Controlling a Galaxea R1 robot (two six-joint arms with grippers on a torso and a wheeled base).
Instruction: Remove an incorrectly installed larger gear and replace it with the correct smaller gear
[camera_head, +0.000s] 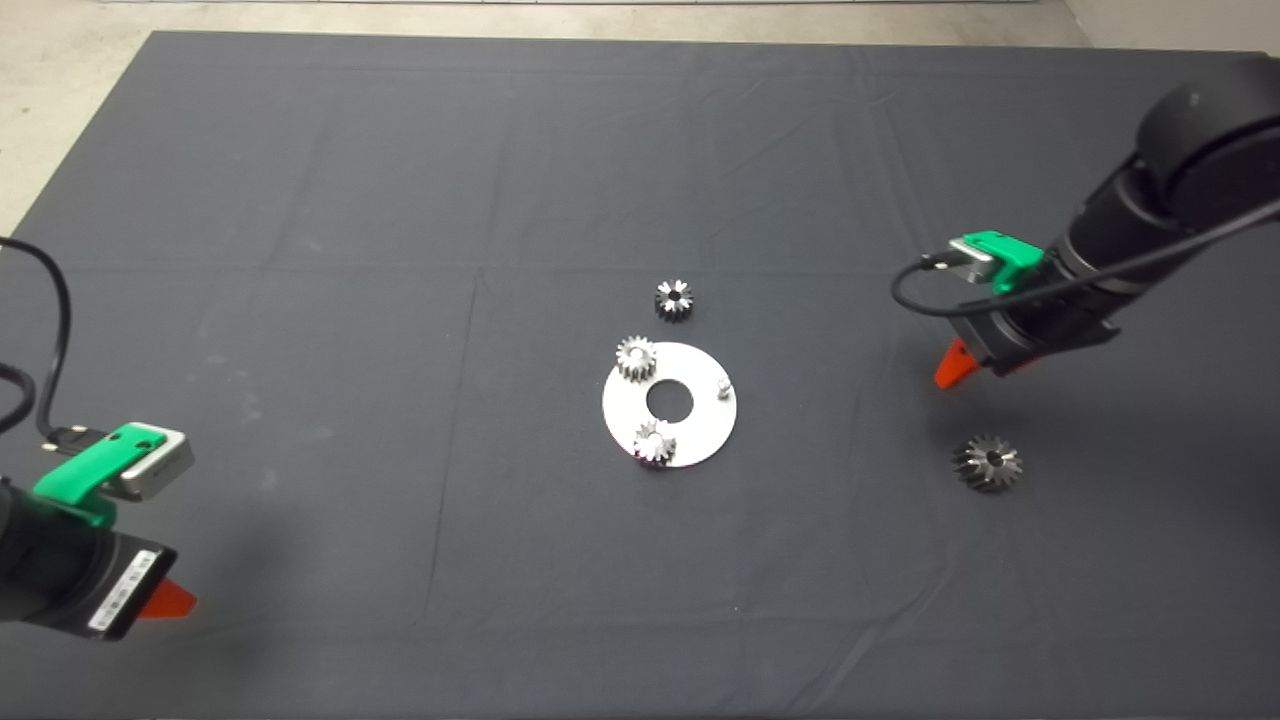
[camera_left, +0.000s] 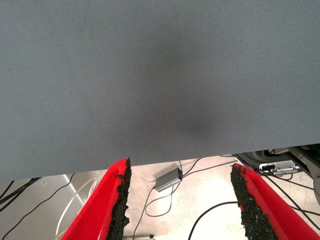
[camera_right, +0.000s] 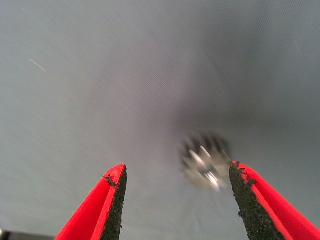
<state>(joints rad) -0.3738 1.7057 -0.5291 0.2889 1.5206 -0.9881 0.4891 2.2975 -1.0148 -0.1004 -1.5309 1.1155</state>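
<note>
While right gripper (camera_right: 175, 200) hovers open, larger gear (camera_head: 987, 462) lies near.

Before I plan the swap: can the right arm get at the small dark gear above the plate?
Probably yes. The right gripper hangs open over the larger gear, and nothing lies between it and the small dark gear, which sits apart from the plate.

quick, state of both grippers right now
left gripper: open, empty, parked at the mat's near left edge.
right gripper: open, empty, above the larger gear.
</note>
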